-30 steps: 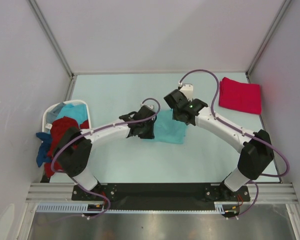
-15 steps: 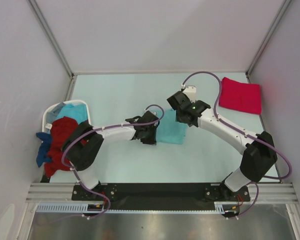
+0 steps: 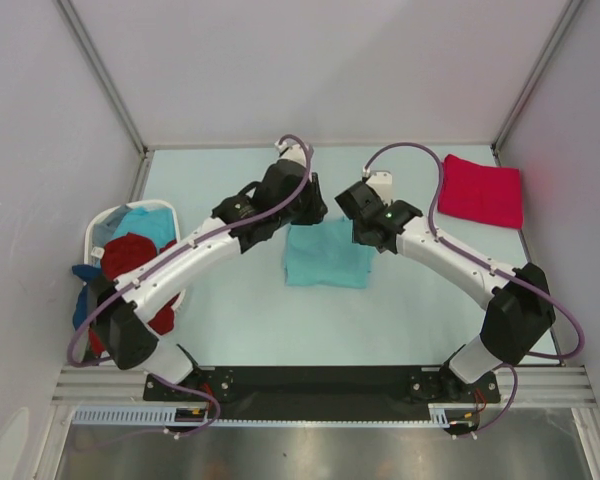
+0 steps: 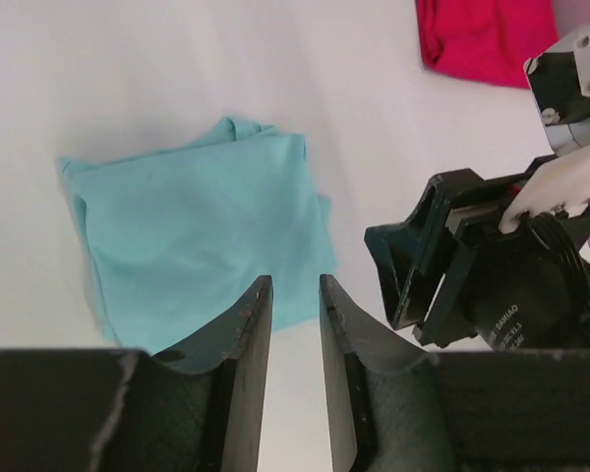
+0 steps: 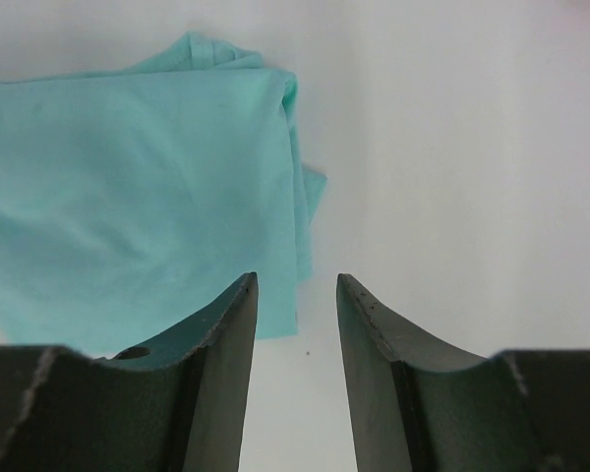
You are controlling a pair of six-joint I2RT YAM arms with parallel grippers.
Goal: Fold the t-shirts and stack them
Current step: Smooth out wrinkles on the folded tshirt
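Pinkish-red t-shirt [image 4: 484, 39] cropped at left wrist view's top edge; basket [image 3: 92, 236] partly under left arm [image 3: 185, 260].

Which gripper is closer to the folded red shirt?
Right. The right gripper hovers by the teal shirt's right edge, toward the red shirt; the left gripper sits farther left.

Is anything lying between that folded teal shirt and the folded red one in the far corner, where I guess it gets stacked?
Nothing lies on the table between the folded light teal t-shirt and the folded pinkish-red t-shirt. Only the right arm and its open right gripper hang over that stretch.
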